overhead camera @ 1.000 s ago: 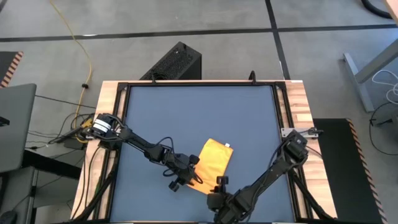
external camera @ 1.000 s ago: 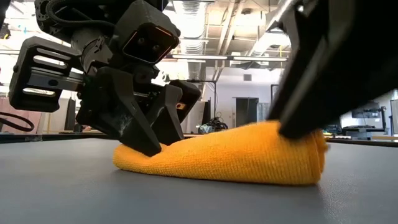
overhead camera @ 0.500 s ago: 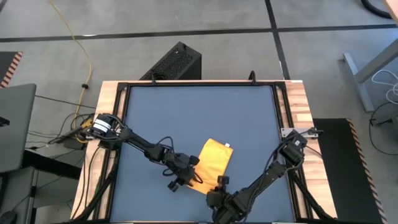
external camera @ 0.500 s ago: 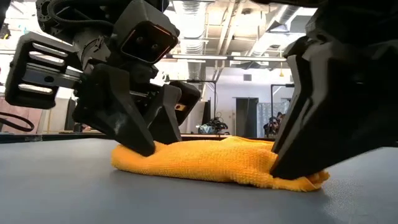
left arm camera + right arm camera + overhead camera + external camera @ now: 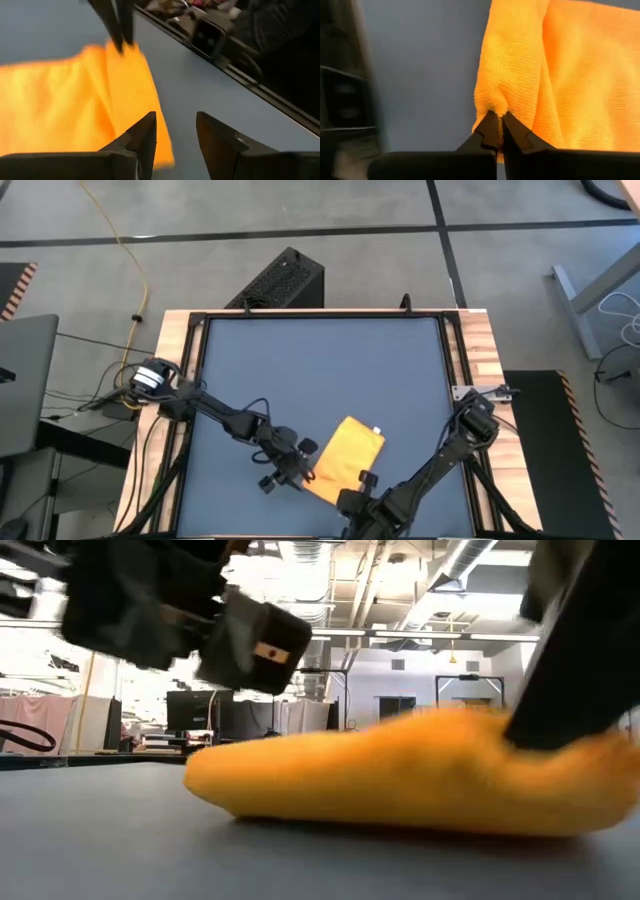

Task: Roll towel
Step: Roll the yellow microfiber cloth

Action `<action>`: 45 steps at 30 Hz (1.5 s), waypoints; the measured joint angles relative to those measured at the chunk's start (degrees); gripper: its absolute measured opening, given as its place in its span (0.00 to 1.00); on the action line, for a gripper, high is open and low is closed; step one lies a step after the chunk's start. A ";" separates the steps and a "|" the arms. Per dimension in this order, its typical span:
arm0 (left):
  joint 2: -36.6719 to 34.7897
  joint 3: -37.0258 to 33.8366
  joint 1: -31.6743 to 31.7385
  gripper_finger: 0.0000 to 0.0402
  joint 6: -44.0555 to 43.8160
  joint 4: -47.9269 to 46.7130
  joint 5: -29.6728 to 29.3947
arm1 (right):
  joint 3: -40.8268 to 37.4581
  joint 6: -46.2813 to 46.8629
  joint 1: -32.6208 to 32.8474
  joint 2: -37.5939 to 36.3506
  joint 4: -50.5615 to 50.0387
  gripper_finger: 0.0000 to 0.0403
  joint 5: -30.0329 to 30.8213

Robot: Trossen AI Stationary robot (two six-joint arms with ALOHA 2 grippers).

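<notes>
Shifted toward the table's near right, the towel (image 5: pixel 345 458) now lies folded on the mat; the right gripper (image 5: pixel 498 131) has snapped its fingers together on the near corner, while the left gripper (image 5: pixel 172 131), fingers apart, has let go beside it — rolling can start

Bright yellow-orange towel (image 5: pixel 343 460) with a small white tag (image 5: pixel 377 431), plain and unpatterned, near the front edge of a flat slate-blue worktop (image 5: pixel 320 370) framed in black rails and pale striped wood, with both dark black arms and their black grippers over it.
</notes>
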 joint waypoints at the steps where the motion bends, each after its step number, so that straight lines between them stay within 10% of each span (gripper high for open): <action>1: 0.00 0.00 -0.70 0.32 0.55 -0.29 0.11 | 0.02 0.93 0.20 -0.42 0.43 0.05 -0.04; 35: 9.50 0.62 -7.04 0.50 9.55 10.17 -30.80 | -3.65 14.78 1.73 -1.12 4.12 0.06 0.49; 45: 9.42 0.61 -5.08 0.15 3.20 8.22 -29.42 | -3.63 18.66 1.87 -1.12 3.66 0.07 -0.54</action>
